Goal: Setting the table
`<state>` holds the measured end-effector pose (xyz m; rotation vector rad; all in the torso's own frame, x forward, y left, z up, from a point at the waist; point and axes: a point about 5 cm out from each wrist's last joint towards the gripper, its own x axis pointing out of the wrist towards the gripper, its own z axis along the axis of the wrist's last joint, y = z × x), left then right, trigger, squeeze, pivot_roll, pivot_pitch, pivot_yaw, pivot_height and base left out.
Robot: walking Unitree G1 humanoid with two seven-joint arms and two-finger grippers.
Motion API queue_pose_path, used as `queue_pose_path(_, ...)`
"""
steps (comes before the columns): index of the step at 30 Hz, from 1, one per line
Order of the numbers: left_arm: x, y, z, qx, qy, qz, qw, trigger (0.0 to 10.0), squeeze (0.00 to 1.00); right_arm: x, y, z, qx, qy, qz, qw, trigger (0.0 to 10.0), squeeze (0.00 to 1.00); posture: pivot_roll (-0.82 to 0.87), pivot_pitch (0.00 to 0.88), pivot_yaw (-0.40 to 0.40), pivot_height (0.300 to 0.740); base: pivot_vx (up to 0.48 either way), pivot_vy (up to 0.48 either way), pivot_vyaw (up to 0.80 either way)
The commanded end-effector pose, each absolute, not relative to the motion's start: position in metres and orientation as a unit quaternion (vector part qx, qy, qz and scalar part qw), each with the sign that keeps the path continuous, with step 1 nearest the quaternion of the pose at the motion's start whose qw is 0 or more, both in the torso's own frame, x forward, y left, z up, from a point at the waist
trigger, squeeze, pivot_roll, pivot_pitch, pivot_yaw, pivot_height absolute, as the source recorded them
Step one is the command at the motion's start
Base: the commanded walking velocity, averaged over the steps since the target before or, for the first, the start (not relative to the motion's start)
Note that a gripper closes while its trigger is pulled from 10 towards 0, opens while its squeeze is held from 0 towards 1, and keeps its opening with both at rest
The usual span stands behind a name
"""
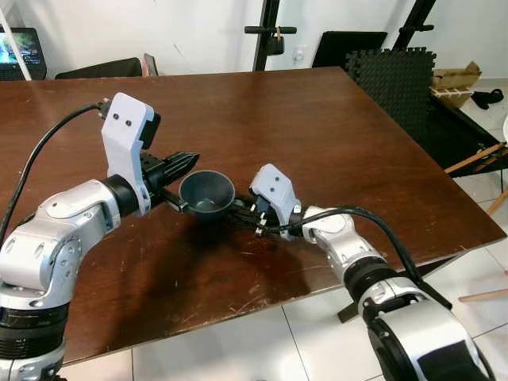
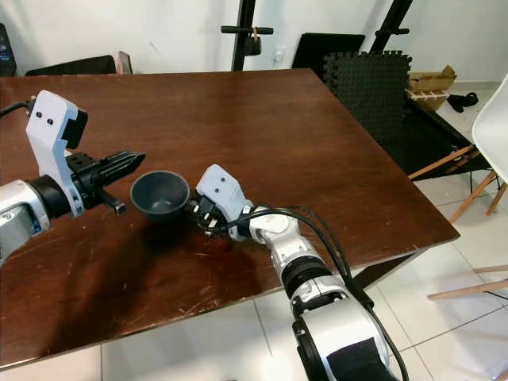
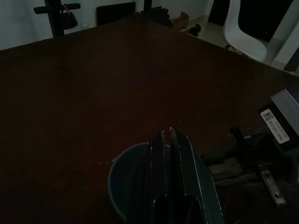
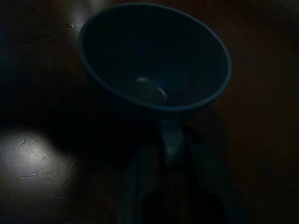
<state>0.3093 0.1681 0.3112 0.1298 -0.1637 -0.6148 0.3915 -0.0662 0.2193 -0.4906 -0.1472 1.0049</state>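
A dark blue-grey cup (image 1: 206,193) with a small handle stands upright and empty on the brown wooden table (image 1: 317,135), set back from its front edge. My right gripper (image 1: 240,209) reaches in low from the right and is shut on the cup's handle (image 4: 170,135), which sits between its two fingers. My left gripper (image 1: 189,162) hovers just left of the cup's rim, tilted slightly above it. Its fingers (image 3: 163,154) are pressed together with nothing held, and their tips overlap the cup (image 3: 122,177) in the left wrist view.
Black foam mats (image 1: 393,75) and a cardboard box (image 1: 454,83) lie beyond the table's right side. A white chair (image 2: 496,119) stands to the right, a black stand (image 1: 268,36) and a dark chair (image 1: 99,69) behind. The tabletop stretches bare beyond the cup.
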Motion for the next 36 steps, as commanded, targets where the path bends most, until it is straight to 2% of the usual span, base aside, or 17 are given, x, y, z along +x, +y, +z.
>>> queue_pose_path(1, 0.306, 0.166, 0.308, 0.066, -0.075, -0.308, 0.946, 10.0, 0.00, 0.391, -0.068, 0.216, -0.236, -0.062, 0.482, 0.842, 0.0, 0.00, 0.16, 0.230, -0.066, 0.740, 0.000, 0.000, 0.00)
queue_pose_path(8, 0.308, 0.164, 0.306, 0.061, -0.073, -0.311, 0.946, 10.0, 0.00, 0.392, -0.070, 0.218, -0.223, -0.065, 0.482, 0.845, 0.0, 0.00, 0.16, 0.228, -0.061, 0.740, 0.000, 0.000, 0.00)
queue_pose_path(13, 0.312, 0.155, 0.291, 0.020, -0.059, -0.293, 0.954, 10.0, 0.00, 0.397, -0.082, 0.232, -0.195, -0.083, 0.447, 0.869, 0.0, 0.00, 0.13, 0.219, -0.055, 0.740, 0.000, 0.000, 0.00)
queue_pose_path(14, 0.317, 0.153, 0.289, -0.009, -0.065, -0.261, 0.963, 10.0, 0.00, 0.401, -0.089, 0.239, -0.173, -0.083, 0.427, 0.884, 3.7, 0.00, 0.11, 0.211, -0.051, 0.740, 0.000, 0.000, 0.00)
queue_pose_path(15, 0.320, 0.153, 0.289, -0.031, -0.067, -0.242, 0.968, 10.0, 0.00, 0.403, -0.093, 0.243, -0.162, -0.085, 0.414, 0.892, 10.0, 0.00, 0.11, 0.208, -0.050, 0.740, 0.000, 0.000, 0.00)
queue_pose_path(16, 0.320, 0.153, 0.289, -0.031, -0.067, -0.242, 0.968, 10.0, 0.00, 0.403, -0.093, 0.243, -0.162, -0.085, 0.414, 0.892, 10.0, 0.00, 0.11, 0.208, -0.050, 0.740, 0.000, 0.000, 0.00)
queue_pose_path(18, 0.324, 0.150, 0.285, -0.046, -0.067, -0.213, 0.974, 10.0, 0.00, 0.407, -0.103, 0.254, -0.135, -0.094, 0.366, 0.916, 10.0, 0.00, 0.09, 0.197, -0.046, 0.740, 0.000, 0.000, 0.00)
queue_pose_path(19, 0.324, 0.150, 0.285, -0.046, -0.067, -0.213, 0.974, 10.0, 0.00, 0.407, -0.103, 0.254, -0.135, -0.094, 0.366, 0.916, 10.0, 0.00, 0.09, 0.197, -0.046, 0.740, 0.000, 0.000, 0.00)
queue_pose_path(24, 0.321, 0.133, 0.277, 0.015, -0.071, -0.232, 0.970, 10.0, 0.00, 0.412, -0.124, 0.267, -0.053, -0.112, 0.252, 0.960, 10.0, 0.00, 0.06, 0.172, -0.034, 0.740, 0.000, 0.000, 0.00)
queue_pose_path(31, 0.314, 0.109, 0.263, 0.071, -0.072, -0.264, 0.959, 10.0, 0.00, 0.407, -0.148, 0.266, -0.037, -0.118, 0.170, 0.978, 10.0, 0.00, 0.05, 0.150, -0.003, 0.740, 0.000, 0.000, 0.00)
queue_pose_path(36, 0.320, 0.106, 0.261, 0.074, -0.073, -0.252, 0.962, 10.0, 0.00, 0.398, -0.153, 0.269, -0.025, -0.138, 0.140, 0.980, 10.0, 0.00, 0.04, 0.141, 0.019, 0.740, 0.000, 0.000, 0.00)
